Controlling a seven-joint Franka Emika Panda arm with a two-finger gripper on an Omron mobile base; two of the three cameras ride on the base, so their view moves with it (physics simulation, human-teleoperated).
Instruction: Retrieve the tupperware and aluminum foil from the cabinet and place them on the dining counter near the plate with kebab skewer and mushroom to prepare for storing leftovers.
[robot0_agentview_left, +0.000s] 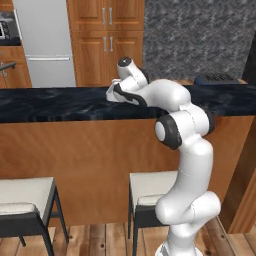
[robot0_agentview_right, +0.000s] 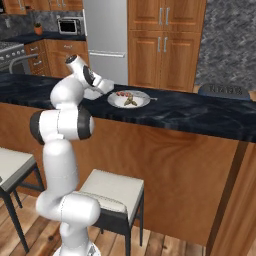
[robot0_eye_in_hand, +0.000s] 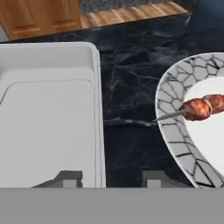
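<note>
Black marble, veined with grey, runs across the middle of both base views: that's the table (robot0_agentview_right: 190, 112), and the white arm is bent right over it. In the right base view the claw (robot0_agentview_right: 106, 87) sits at centre left of the frame, just beside the plate (robot0_agentview_right: 142, 102), which carries the kebab skewer (robot0_agentview_right: 124, 94) and a small greenish piece I take for the mushroom (robot0_agentview_right: 130, 102).

Now the hand view. The tupperware (robot0_eye_in_hand: 48, 118), a white tray-like box with a raised rim, fills the left half of the frame and lies flat on the table. The plate, with its crackled grey border, curves in from the right edge, and the skewer's metal tip pokes out over the rim toward the box. A dark strip of marble separates box and plate: near, not touching.

The claw's two tips rise at the bottom of this view, spread apart. The left one stands over the inside of the tupperware and the right one over bare marble beside it. Whether either presses on the rim, I cannot tell.

In the left base view the claw (robot0_agentview_left: 113, 95) shows at centre frame over the table, partly hidden by the arm's own links. Two stools stand below the overhang.
</note>
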